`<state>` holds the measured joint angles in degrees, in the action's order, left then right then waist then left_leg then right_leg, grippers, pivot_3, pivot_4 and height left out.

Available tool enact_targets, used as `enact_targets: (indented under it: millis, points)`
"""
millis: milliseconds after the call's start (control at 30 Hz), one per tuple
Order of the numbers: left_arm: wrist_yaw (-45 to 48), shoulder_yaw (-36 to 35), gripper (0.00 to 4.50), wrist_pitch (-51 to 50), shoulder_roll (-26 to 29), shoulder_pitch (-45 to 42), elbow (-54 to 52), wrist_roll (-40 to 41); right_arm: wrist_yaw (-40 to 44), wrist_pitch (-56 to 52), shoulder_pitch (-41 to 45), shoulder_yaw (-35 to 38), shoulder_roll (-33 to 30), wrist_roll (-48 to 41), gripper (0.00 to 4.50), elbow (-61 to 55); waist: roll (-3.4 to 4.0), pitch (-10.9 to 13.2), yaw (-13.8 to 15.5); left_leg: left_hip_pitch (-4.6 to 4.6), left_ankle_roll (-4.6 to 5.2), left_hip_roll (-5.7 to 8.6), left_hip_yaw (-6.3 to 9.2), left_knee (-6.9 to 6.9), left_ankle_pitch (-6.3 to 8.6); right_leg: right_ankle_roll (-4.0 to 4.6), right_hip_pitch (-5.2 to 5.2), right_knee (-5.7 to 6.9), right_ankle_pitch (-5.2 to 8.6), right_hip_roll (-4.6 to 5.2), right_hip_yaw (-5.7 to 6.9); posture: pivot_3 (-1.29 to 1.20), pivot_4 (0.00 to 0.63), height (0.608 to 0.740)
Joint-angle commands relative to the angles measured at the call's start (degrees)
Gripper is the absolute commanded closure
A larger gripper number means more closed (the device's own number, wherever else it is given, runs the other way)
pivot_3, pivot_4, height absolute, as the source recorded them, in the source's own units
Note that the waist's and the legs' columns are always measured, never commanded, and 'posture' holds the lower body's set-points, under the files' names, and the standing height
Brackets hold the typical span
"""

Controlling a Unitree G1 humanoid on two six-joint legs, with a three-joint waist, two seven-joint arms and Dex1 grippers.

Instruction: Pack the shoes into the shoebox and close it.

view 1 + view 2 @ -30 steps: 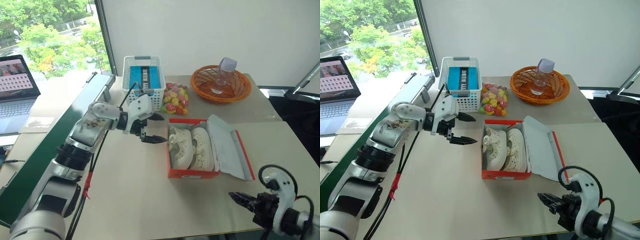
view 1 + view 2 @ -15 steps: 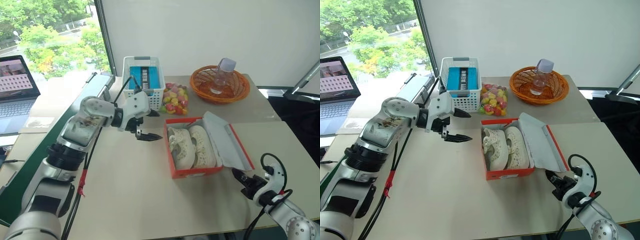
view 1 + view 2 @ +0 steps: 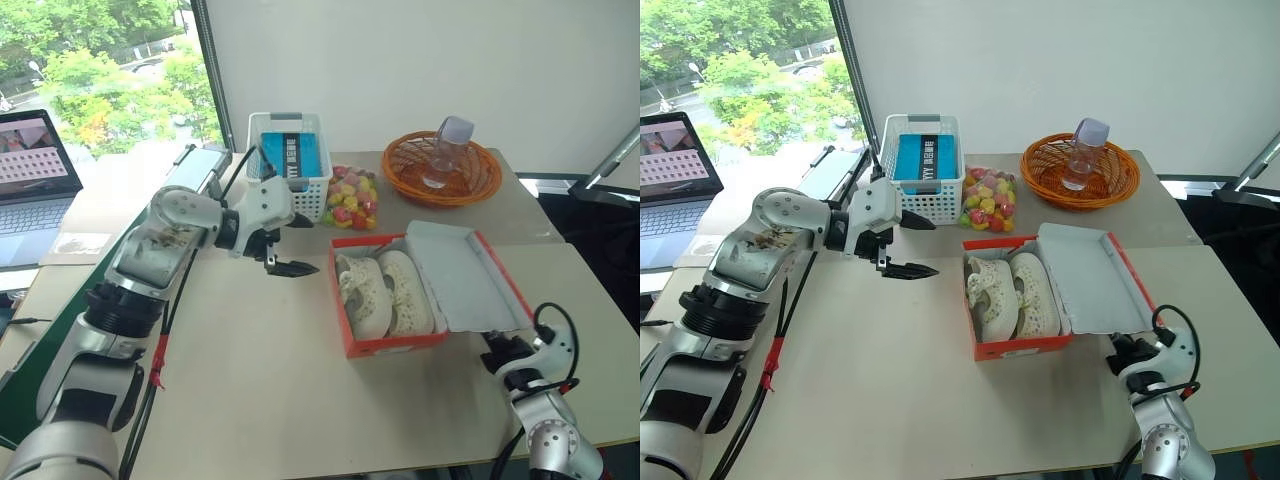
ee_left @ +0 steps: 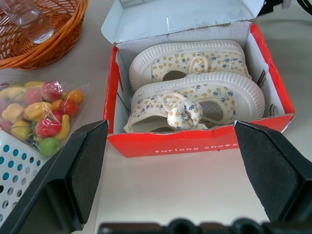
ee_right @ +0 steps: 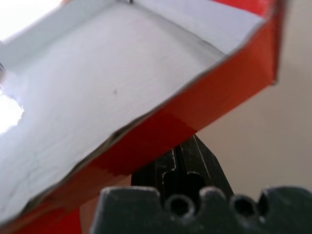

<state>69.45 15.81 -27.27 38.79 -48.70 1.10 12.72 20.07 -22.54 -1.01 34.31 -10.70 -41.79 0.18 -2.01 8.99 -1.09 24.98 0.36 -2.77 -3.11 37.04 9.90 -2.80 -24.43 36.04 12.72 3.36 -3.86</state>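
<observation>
The orange-red shoebox [image 3: 392,342] stands open on the table. Both cream-white shoes [image 3: 385,290] lie side by side inside it, also seen in the left wrist view as shoes [image 4: 195,92]. Its hinged lid [image 3: 465,275] is tilted up on the box's right side, white inside facing up. My right gripper [image 3: 497,350] is shut, and its fingertips [image 5: 187,165] sit just under the lid's orange outer edge [image 5: 170,126]. My left gripper [image 3: 297,245] hovers open to the left of the box, apart from it, with nothing between its fingers [image 4: 63,185].
Behind the box lie a bag of colourful toy fruit and vegetables and a white mesh basket [image 3: 288,160] holding a blue pack. An orange wicker basket [image 3: 440,168] with a plastic bottle [image 3: 445,150] stands at the back right. A laptop [image 3: 30,165] sits far left.
My right gripper has moved forward and to the right, coming under the lid's edge. The lid has risen from lying flat to tilted up. The left gripper has drifted slightly away from the box.
</observation>
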Motion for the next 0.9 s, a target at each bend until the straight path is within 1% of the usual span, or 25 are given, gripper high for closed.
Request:
enact_targets:
  millis: [33, 100, 267, 333, 433, 633, 700, 900]
  points:
    - [0.5, -1.3, 0.15, 1.5, 0.8, -1.2, -0.2, -0.6, 2.2, 1.2, 0.2, 1.9, -3.0, -4.2, 4.50, -7.9, 0.03, 0.0, 0.0, 0.00, 0.00, 0.00, 0.00, 0.00, 0.00, 0.00, 0.00, 0.01, 0.00, 0.00, 0.00, 0.00, 0.150, 0.740]
    - [0.6, -1.3, 0.15, 1.6, 0.9, -0.9, -0.2, -0.8, 1.7, 0.5, 0.2, 2.0, -4.0, -5.5, 4.50, -10.1, 0.04, 0.0, 0.0, 0.00, 0.00, 0.00, 0.00, 0.00, 0.00, 0.00, 0.00, 0.02, 0.00, 0.00, 0.00, 0.00, 0.150, 0.740]
    - [0.6, -1.3, 0.15, 2.8, 1.6, 0.0, -0.3, -2.1, -2.1, -4.8, 2.6, 1.6, -7.5, -14.2, 4.50, -18.9, 0.05, 0.0, -0.3, -0.06, 0.00, -0.02, 0.00, -0.01, 0.00, 0.02, 0.02, 0.04, 0.00, -0.01, -0.01, 0.00, 0.150, 0.740]
    - [0.4, -1.3, 0.15, 2.6, 1.5, 0.3, -0.7, -2.2, -3.6, -7.6, 3.8, -0.4, -8.6, -18.1, 4.50, -23.0, 0.05, 0.0, -0.3, -0.07, 0.00, -0.02, 0.00, -0.01, 0.00, 0.03, 0.03, 0.04, 0.00, -0.01, -0.01, 0.00, 0.150, 0.740]
    - [0.1, -1.4, 0.15, 2.4, 1.5, 0.8, -1.4, -2.4, -5.2, -11.1, 5.2, -4.2, -10.7, -20.7, 4.50, -27.4, 0.05, 0.0, -0.3, -0.08, 0.00, -0.03, 0.00, -0.01, 0.00, 0.03, 0.04, 0.04, 0.00, -0.01, -0.01, 0.00, 0.150, 0.740]
    - [-0.2, -1.6, 0.15, 2.1, 2.0, 1.7, -2.4, -2.6, -7.2, -14.7, 7.6, -9.9, -12.7, -22.4, 4.50, -29.4, 0.04, 0.0, 0.0, -0.07, 0.01, -0.01, 0.00, 0.01, 0.00, 0.07, 0.07, 0.02, 0.02, 0.01, -0.01, 0.00, 0.150, 0.740]
    - [-0.9, -1.9, 0.15, 1.8, 2.3, 2.1, -2.9, -2.7, -7.6, -16.5, 10.1, -12.2, -13.4, -23.3, 4.50, -28.9, 0.04, 0.0, -0.1, -0.08, 0.02, -0.02, -0.01, 0.02, -0.01, 0.15, 0.06, 0.02, 0.06, 0.00, -0.02, 0.00, 0.150, 0.740]
    - [-2.6, -3.0, 0.15, 0.7, 2.5, 2.7, -4.1, -2.3, -6.0, -20.8, 15.3, -17.5, -16.1, -23.5, 4.50, -27.5, 0.04, 0.0, -0.4, -0.13, 0.04, -0.04, -0.01, 0.01, -0.02, 0.14, 0.07, 0.06, 0.02, -0.03, -0.05, 0.00, 0.150, 0.740]
